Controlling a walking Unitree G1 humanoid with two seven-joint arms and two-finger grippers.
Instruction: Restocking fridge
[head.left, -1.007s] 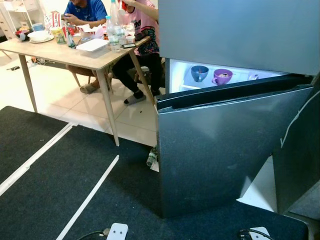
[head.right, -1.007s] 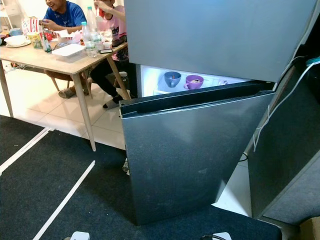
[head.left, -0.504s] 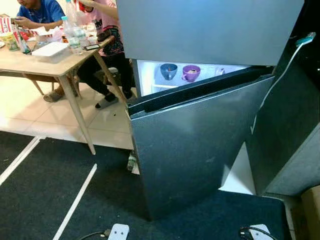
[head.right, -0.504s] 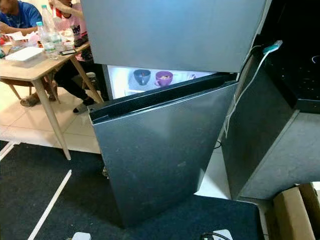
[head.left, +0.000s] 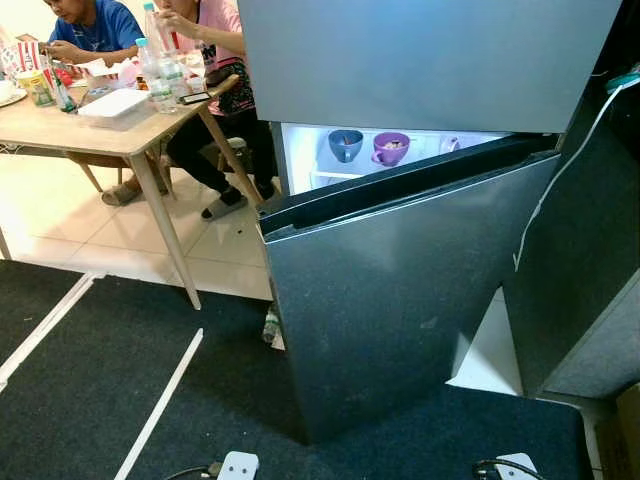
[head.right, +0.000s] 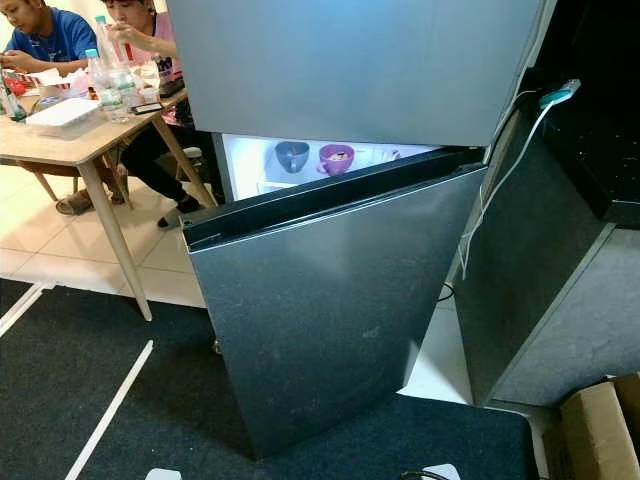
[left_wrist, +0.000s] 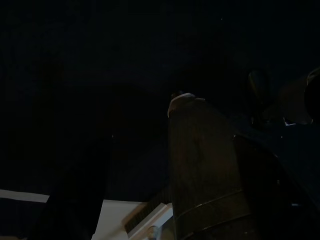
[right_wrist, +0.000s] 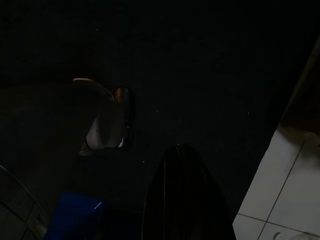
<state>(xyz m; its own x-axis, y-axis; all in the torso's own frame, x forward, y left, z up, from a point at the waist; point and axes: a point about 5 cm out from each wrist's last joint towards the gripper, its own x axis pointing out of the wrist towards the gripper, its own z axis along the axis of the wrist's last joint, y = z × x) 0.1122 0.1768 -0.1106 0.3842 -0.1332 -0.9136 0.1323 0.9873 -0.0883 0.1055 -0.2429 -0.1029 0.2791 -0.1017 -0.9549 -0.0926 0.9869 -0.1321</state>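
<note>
Fridge door (head.left: 400, 310) ajar (bowls (head.left: 367, 147) inside).

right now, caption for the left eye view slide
Fridge's lower door ajar, blue cup and purple cup inside.

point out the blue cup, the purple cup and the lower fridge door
blue cup (head.left: 346, 146), left eye view, on its outer wall
purple cup (head.left: 389, 151), left eye view, on its front side
lower fridge door (head.left: 400, 300), left eye view, on the middle of its grey front panel
</note>
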